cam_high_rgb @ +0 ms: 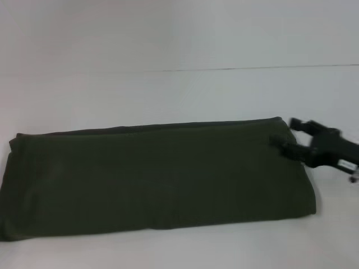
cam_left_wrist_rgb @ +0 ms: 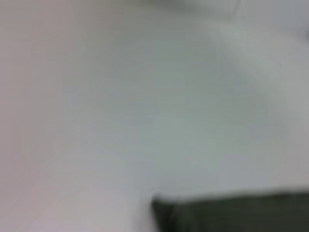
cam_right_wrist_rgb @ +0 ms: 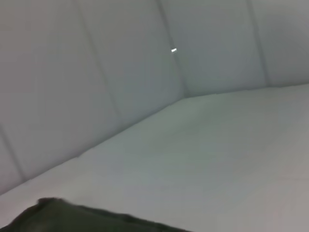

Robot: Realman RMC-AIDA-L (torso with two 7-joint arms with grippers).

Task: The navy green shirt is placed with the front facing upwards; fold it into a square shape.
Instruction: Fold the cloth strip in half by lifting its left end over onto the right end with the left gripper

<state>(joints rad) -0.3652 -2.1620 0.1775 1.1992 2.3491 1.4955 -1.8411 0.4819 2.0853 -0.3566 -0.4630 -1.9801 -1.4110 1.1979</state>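
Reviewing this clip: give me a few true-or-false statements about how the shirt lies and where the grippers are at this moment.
1. The navy green shirt lies folded into a long band across the table. True.
2. The pink lettering faces up. False: only plain dark cloth shows.
3. The right gripper is at the band's far right corner. True.
4. The left gripper is at the shirt's middle in the head view. False: it does not appear there.
5. The shirt is already square. False: it is far wider than deep.
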